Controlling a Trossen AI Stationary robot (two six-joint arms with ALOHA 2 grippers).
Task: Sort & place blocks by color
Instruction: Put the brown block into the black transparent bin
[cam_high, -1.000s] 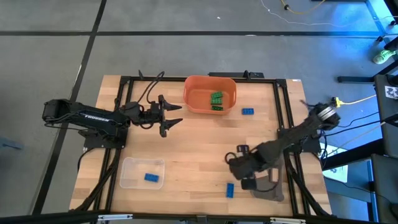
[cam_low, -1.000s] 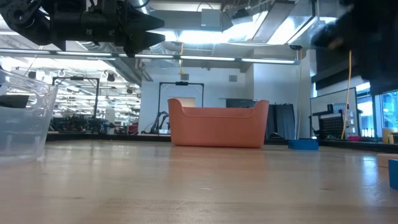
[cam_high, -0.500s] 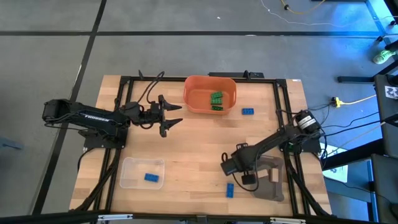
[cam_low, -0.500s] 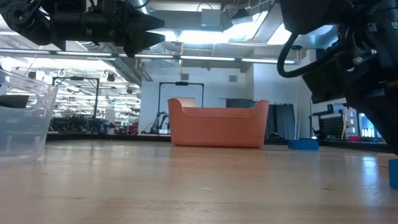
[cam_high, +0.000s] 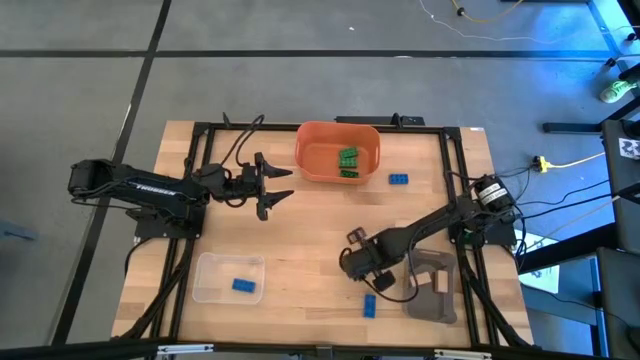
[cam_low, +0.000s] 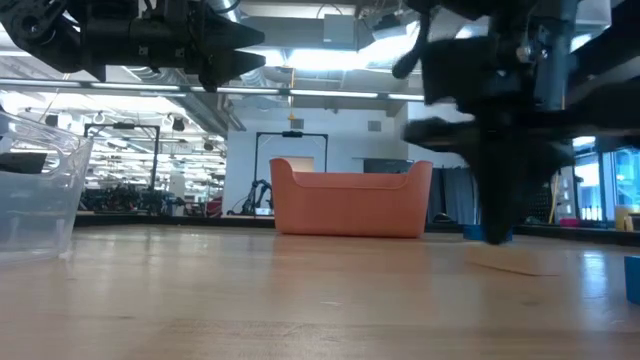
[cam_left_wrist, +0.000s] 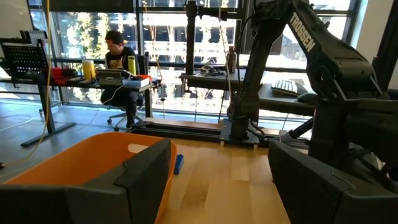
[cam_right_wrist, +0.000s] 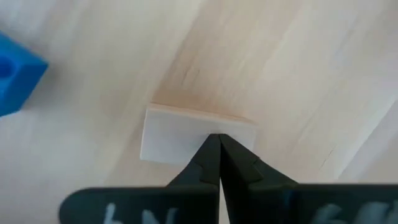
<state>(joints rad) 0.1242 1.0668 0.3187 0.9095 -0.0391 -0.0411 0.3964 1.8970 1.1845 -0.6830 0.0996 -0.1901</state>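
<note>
My right gripper (cam_high: 362, 268) hangs near the table's middle with its fingers shut and pointing down. Their tips (cam_right_wrist: 219, 138) are right over a tan block (cam_right_wrist: 186, 134) lying flat on the wood. In the low view the tips (cam_low: 494, 236) end a little above that block (cam_low: 512, 267). A blue block (cam_high: 369, 305) lies just nearer the near edge. Another blue block (cam_high: 398, 180) lies by the orange bin (cam_high: 337, 133), which holds green blocks (cam_high: 348, 163). My left gripper (cam_high: 275, 186) waits open, raised, left of the bin.
A clear tray (cam_high: 212, 270) near the left near corner holds a blue block (cam_high: 243, 285). A grey tray (cam_high: 425, 305) at the right near side holds a tan block (cam_high: 438, 283). A black frame rims the table. A person sits at a desk in the room beyond.
My right arm has swung from over the grey tray toward the table's left. The gripper has turned as it went, and it now stands over the tan block near the table's middle. In the low view it has come fully into the picture.
</note>
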